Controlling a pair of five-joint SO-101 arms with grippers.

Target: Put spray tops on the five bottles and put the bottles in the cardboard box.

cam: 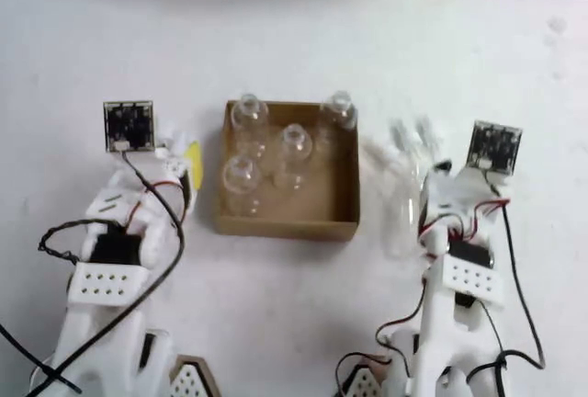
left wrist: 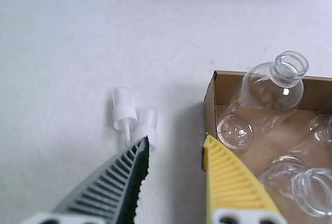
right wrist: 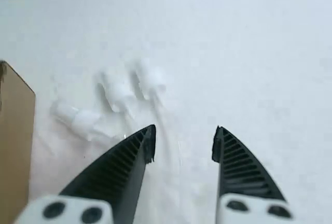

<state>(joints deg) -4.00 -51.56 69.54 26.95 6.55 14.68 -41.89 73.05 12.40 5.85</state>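
The cardboard box [cam: 340, 222] sits mid-table, and its corner [left wrist: 211, 86] lies by my left gripper's yellow finger. Several clear bottles stand in it with open mouths and no tops, among them one at the back left [cam: 248, 117] [left wrist: 270, 94] and one at the front left [cam: 241, 178]. Two white spray tops [left wrist: 124, 112] [left wrist: 148, 123] lie on the table just ahead of my open left gripper [left wrist: 176, 143] [cam: 184, 163]. Three more spray tops [right wrist: 150, 81] [right wrist: 118, 92] [right wrist: 78, 120] [cam: 409, 135] lie ahead of my open right gripper [right wrist: 184, 133] [cam: 427, 172]. Both hold nothing.
The white table [cam: 294, 39] is bare behind the box. A faint clear shape [cam: 401, 209], possibly a lying bottle, is between the box and the right arm. The box wall [right wrist: 15, 130] is close beside the left gripper.
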